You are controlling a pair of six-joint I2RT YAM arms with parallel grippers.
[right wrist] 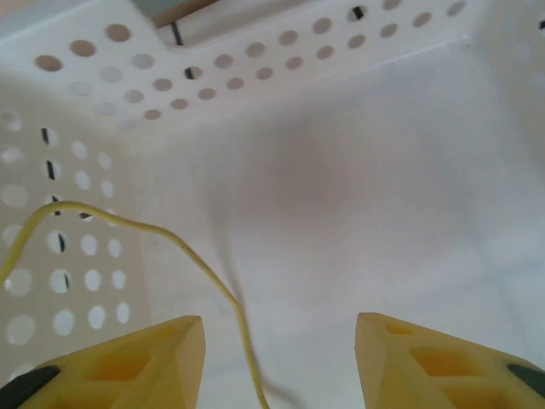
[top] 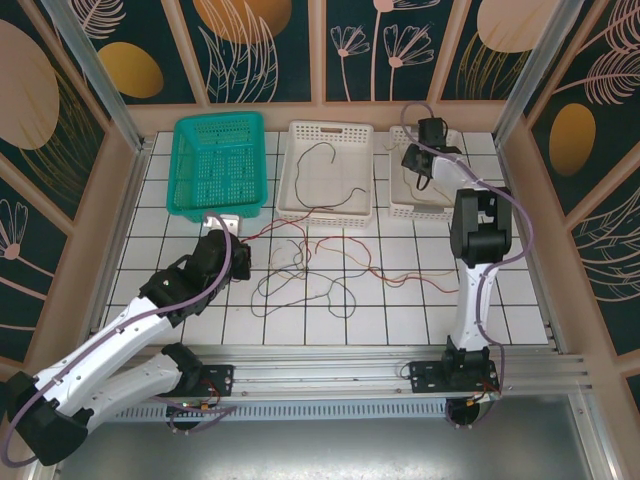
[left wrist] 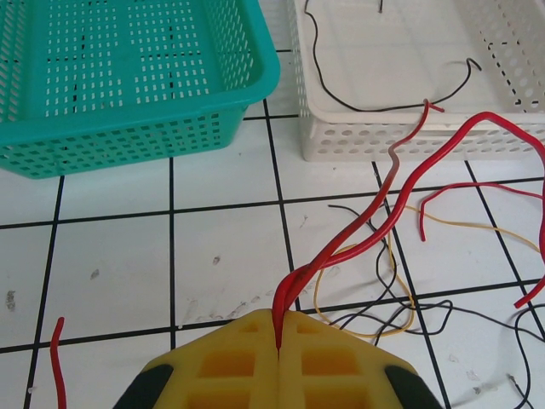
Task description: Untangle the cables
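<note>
Left gripper (left wrist: 279, 331), clamped on the red cable (left wrist: 288, 290), should pull slowly left, sliding it free of the other cables (top: 300, 282).

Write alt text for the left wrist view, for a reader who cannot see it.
The yellow left hand is shut on a red cable that rises over a tiled table. Beyond stand a green basket, left, and a white basket holding a black cable; loose cables lie at right.
</note>
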